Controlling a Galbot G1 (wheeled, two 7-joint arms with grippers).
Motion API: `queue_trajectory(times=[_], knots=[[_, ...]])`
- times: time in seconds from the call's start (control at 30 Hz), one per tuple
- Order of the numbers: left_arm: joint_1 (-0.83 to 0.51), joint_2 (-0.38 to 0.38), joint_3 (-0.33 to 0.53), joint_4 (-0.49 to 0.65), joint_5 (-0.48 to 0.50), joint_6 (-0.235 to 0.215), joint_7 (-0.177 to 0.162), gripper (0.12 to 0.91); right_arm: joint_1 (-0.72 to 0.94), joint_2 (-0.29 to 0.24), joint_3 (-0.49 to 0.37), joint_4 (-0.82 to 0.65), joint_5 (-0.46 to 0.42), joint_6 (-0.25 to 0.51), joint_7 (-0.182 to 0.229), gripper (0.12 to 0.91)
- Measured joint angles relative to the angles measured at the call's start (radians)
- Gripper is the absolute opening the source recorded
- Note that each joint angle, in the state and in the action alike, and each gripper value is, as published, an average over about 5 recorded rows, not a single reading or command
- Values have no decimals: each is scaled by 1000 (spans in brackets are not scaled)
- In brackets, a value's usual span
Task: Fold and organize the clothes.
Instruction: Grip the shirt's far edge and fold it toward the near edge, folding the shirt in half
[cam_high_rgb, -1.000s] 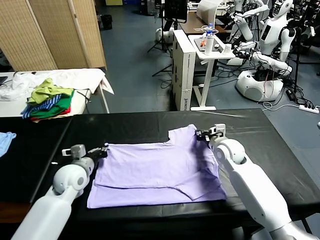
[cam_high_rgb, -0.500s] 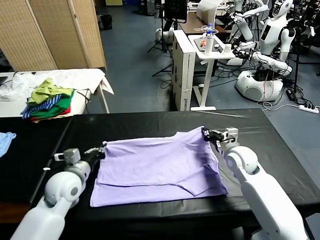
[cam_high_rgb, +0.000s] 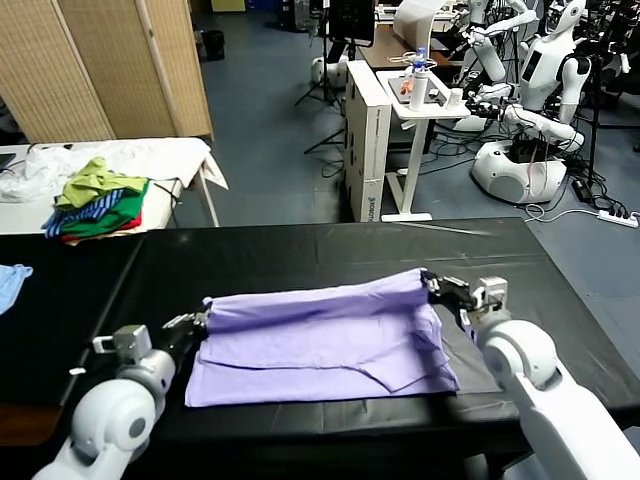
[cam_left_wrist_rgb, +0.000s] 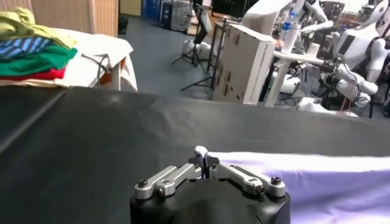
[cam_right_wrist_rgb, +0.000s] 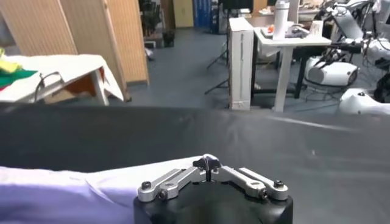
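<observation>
Black tabletop (cam_high_rgb: 300, 255) in a busy robot lab. Left gripper (cam_high_rgb: 196, 322), jaws clenched on the T-shirt's (cam_high_rgb: 320, 340) far left corner; right gripper (cam_high_rgb: 438, 288), jaws clenched on its far right corner. Between the two grips the far edge hangs lifted and taut, with the near half flat on the tabletop below. Judged: a later fold underway, not laid down; further folds and tidying remain. Partly legible lettering on the white box behind the table.
</observation>
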Motion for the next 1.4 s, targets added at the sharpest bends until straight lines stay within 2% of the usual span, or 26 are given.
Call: queue_trajectory(times=[0.27,0.6,1.17,1.27,1.37,1.4], knots=[[102,-32,-35,-43,39,-7,3,180,-73,-11,2,38,-50,-50,2,139],[195,-69,-34,-58,112,-31,6,180,-131,-12,0,50,-62,-68,-2,139],[250,-112,-29,-46,184,-57,7,186,-171,-11,5,77,-76,-79,-4,141],[255,-121,-26,-45,208,-57,5,269,-184,-11,18,91,-76,-79,-4,209],[265,-132,-27,-50,226,-59,1,445,-202,-11,36,111,-74,-79,-3,372],[270,-135,-28,-54,230,-59,0,502,-208,-11,43,119,-72,-79,-3,448]])
